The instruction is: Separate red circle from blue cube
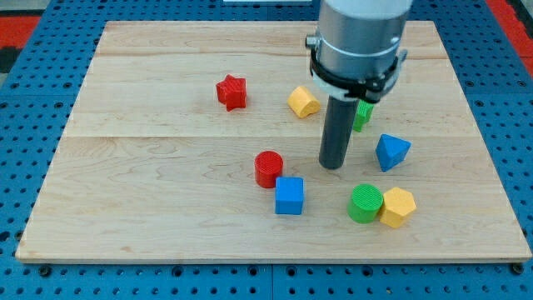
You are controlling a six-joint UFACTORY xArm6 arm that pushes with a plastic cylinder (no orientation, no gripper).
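Note:
The red circle (268,168) lies near the board's middle. The blue cube (290,196) sits just below and to the right of it, nearly touching. My tip (333,166) is on the board to the right of the red circle and above and to the right of the blue cube, apart from both. The rod rises to the arm's grey body (358,37) at the view's top.
A red star (231,92) and a yellow block (304,102) lie toward the top. A green block (363,112) is partly hidden behind the rod. A blue triangle (391,152), a green circle (365,203) and a yellow hexagon (398,207) lie at right on the wooden board (125,183).

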